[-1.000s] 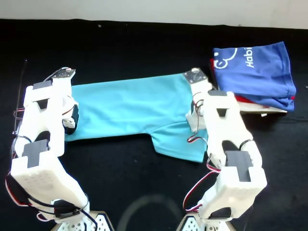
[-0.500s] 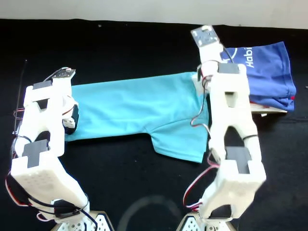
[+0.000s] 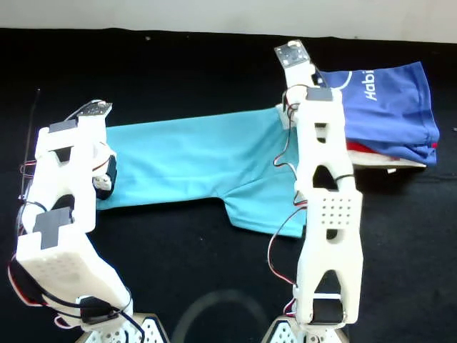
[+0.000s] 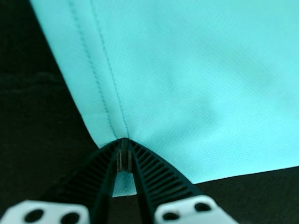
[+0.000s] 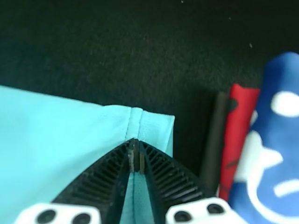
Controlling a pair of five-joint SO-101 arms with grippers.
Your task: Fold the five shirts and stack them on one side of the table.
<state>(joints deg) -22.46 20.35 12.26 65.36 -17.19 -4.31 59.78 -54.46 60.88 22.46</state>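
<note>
Holding shirt (image 3: pixel 193 161) spread across desk (image 3: pixel 178 64), beside stack (image 3: pixel 385 107): pinched tight at one hem by left fingers (image 4: pixel 149 170), at the opposite edge by right fingers (image 5: pixel 161 175). Keep left end pinned, pull right end taut, then let it go.

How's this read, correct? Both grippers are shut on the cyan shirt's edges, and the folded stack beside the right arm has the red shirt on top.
One thing is off: the blue shirt tops the stack, as the high view shows. The red shirt lies under it. The rest holds: left gripper and right gripper are both shut on the cyan shirt.
</note>
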